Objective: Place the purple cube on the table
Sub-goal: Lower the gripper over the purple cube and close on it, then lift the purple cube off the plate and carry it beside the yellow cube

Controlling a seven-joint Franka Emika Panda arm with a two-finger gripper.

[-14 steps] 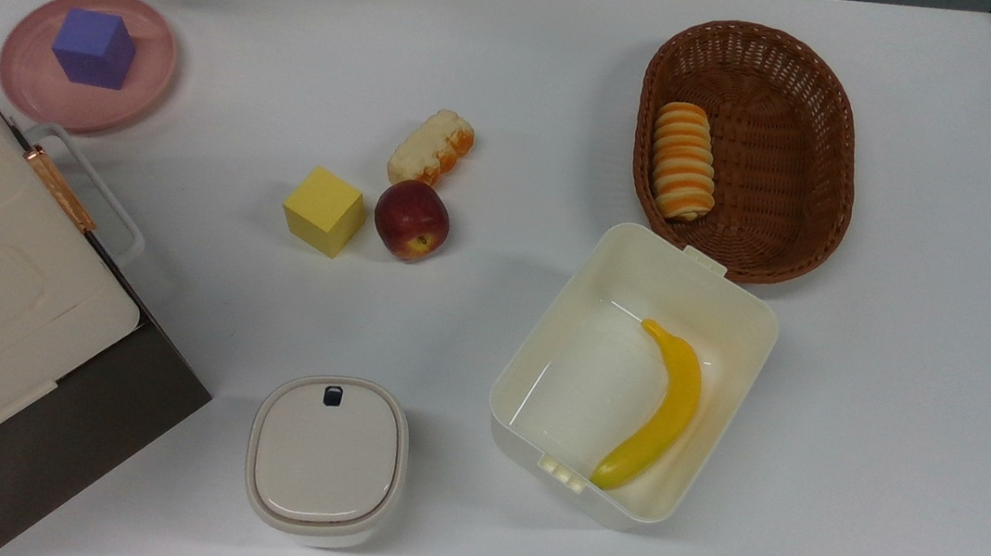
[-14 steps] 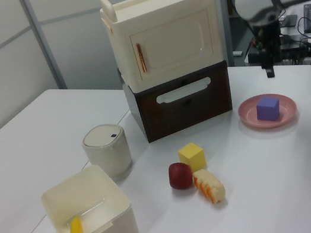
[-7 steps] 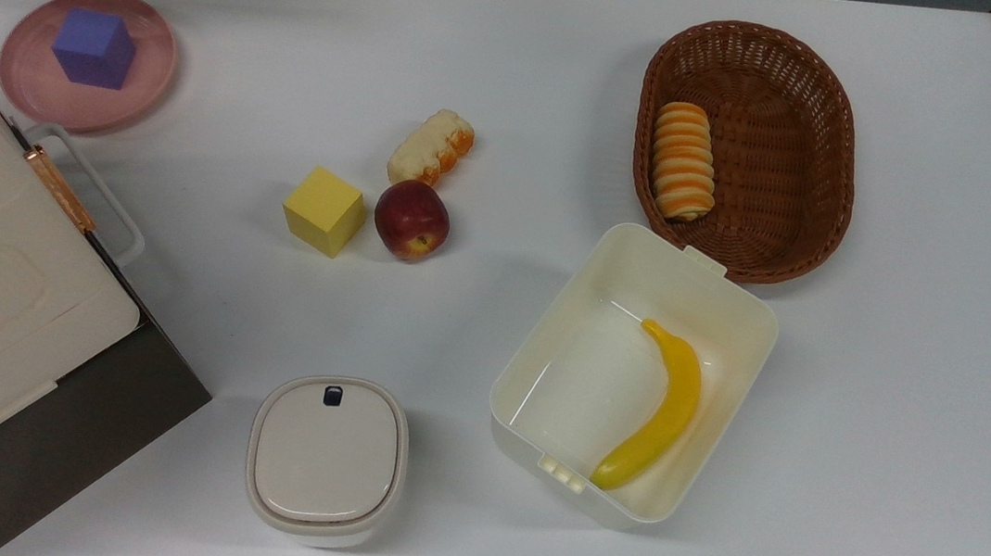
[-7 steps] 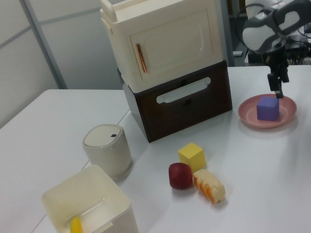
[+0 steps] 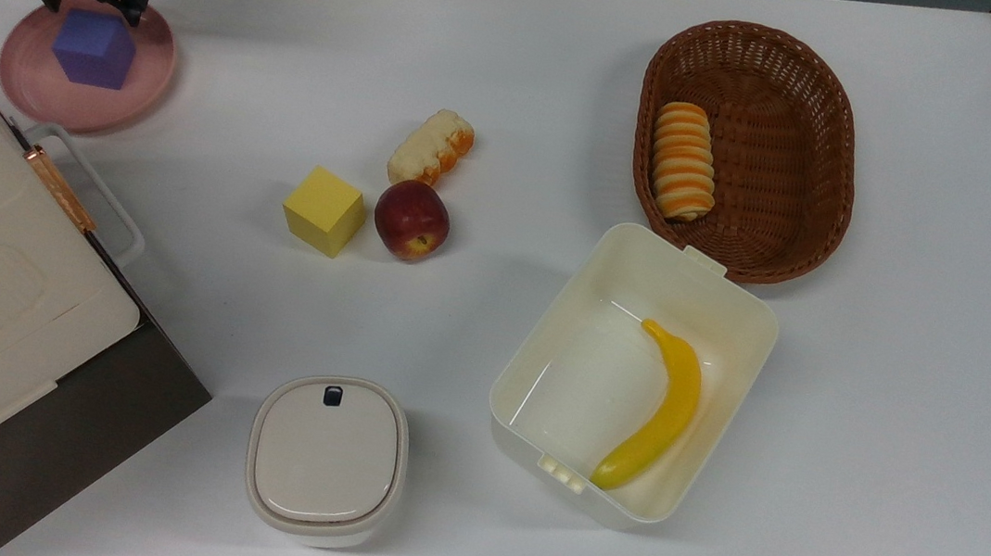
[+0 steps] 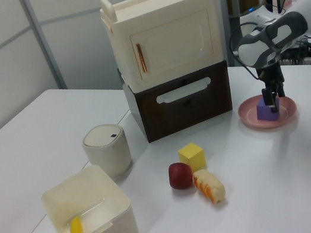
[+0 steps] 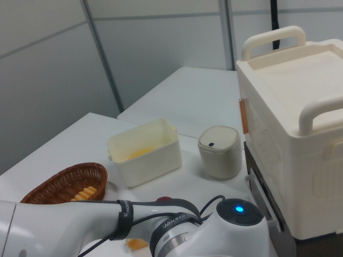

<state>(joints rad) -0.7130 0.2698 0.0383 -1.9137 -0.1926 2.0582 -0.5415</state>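
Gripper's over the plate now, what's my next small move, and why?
Probably lower a little more, then close. The gripper looks open, its fingers straddling the purple cube's far edge in the top view, and the cube sits on the pink plate, not gripped.

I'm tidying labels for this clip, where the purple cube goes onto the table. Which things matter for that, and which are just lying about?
Part of the job:
purple cube, sitting on the pink plate
claw, open, down around the cube
table

Just lying about:
yellow cube
apple
bread roll
basket
open box with banana
lidded jar
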